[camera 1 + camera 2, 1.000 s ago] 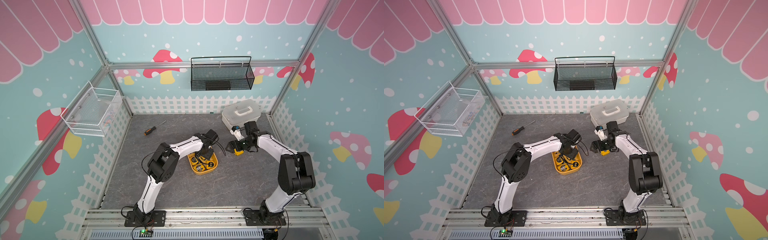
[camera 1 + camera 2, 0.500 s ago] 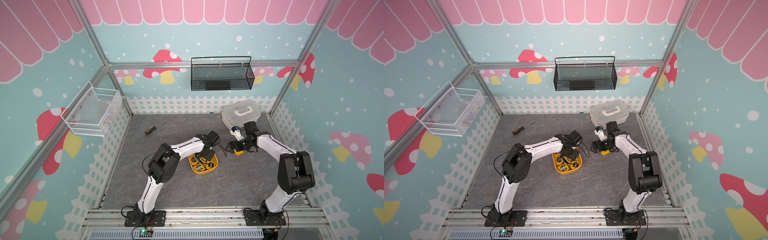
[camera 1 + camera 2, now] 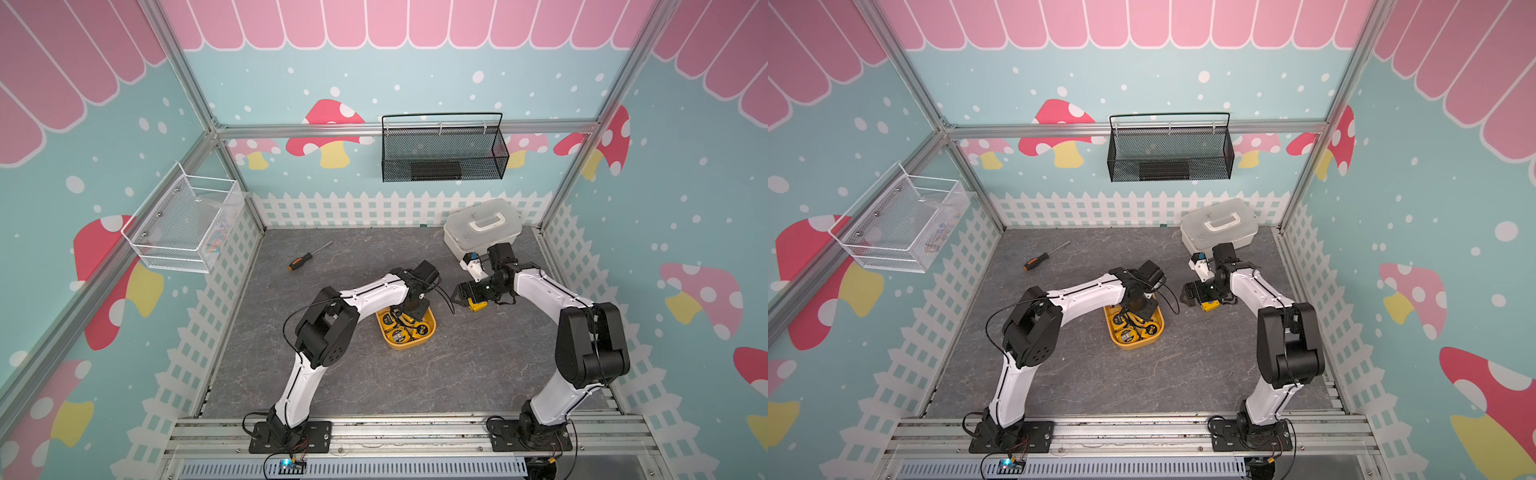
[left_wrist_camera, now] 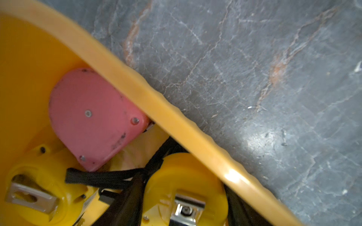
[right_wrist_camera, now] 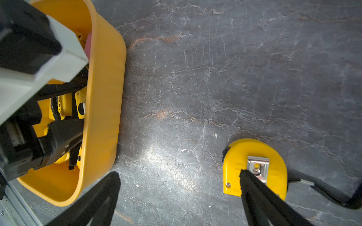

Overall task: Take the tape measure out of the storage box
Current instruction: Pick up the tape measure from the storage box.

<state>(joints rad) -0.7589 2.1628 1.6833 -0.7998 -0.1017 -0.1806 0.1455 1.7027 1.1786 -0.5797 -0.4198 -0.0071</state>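
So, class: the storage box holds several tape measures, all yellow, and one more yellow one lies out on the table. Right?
Not all yellow: the left wrist view shows a pink tape measure in the storage box among the yellow tape measures. One more yellow tape measure does lie out on the table.

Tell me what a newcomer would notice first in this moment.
The yellow storage box at mid-table draws the eye: it holds several yellow tape measures and a pink tape measure, and the left gripper reaches down into it. Beside the box, a lone tape measure lies on the grey table, with the open right gripper poised over it.
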